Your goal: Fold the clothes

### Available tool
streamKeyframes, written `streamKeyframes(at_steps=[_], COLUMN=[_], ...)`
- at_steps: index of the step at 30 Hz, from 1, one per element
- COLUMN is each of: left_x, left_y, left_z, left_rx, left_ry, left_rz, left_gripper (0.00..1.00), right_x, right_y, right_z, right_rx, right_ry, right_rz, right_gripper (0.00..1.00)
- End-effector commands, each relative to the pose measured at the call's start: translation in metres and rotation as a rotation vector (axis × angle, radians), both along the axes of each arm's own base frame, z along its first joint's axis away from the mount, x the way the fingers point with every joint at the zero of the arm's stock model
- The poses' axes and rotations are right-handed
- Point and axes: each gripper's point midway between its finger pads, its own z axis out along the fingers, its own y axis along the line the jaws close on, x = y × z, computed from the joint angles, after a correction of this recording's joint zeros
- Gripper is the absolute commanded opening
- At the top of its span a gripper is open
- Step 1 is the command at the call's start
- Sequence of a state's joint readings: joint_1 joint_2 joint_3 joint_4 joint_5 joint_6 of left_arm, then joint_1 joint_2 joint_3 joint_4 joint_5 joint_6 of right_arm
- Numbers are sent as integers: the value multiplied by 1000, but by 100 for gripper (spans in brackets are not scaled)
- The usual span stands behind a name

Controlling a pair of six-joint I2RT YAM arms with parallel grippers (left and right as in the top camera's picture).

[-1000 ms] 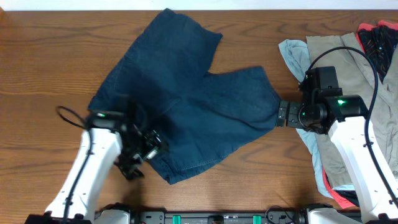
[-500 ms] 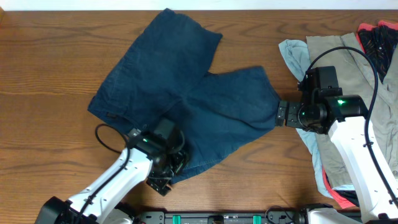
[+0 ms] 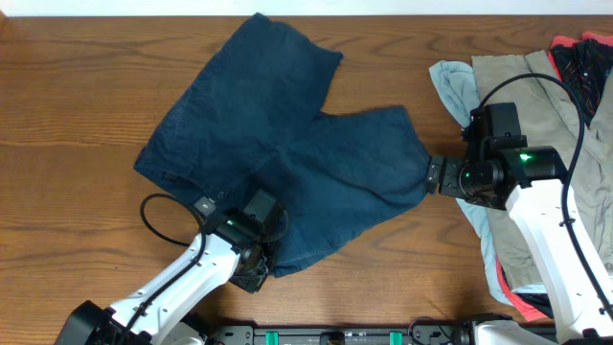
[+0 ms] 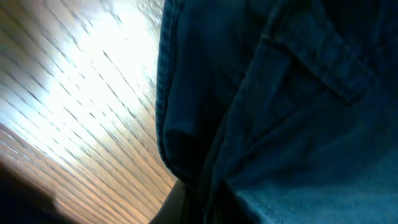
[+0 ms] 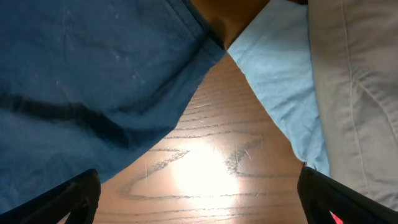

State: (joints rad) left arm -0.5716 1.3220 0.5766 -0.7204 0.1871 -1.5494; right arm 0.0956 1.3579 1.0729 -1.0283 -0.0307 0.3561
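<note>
Dark navy denim-like shorts (image 3: 287,153) spread on wooden table (image 3: 67,96). Right claw (image 3: 429,176) spread wide at shorts' edge. Left claw (image 3: 252,275) at cloth, grip can't tell.

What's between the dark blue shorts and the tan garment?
Bare wooden table, then a pale blue garment, plain in the right wrist view; overhead, the right pincer sits there too.

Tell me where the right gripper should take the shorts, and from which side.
Grip the hem of the leg pointing right, at its lower corner, coming in low from the right. That edge of the shorts lies flat and free on the table, just before the open right gripper.
</note>
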Motion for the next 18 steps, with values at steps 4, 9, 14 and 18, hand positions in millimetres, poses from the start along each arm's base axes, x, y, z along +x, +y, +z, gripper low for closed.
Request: streamKeyframes(at_steps=[4, 9, 14, 18], left_x=[8, 9, 1, -2], left_y=[18, 28, 36, 38], left_z=[17, 33, 39, 40], left_rx=[57, 39, 58, 61], left_ry=[-60, -104, -105, -98], left_rz=[-94, -128, -127, -153], left_gripper=[6, 6, 6, 6], right_x=[-18, -33, -38, -28], right_y=[6, 29, 32, 34], right_z=[-16, -43, -72, -88], right_rx=[45, 169, 191, 220], right_ry=[59, 110, 111, 41], right_rz=[-50, -44, -130, -174], right_gripper=[99, 99, 97, 94])
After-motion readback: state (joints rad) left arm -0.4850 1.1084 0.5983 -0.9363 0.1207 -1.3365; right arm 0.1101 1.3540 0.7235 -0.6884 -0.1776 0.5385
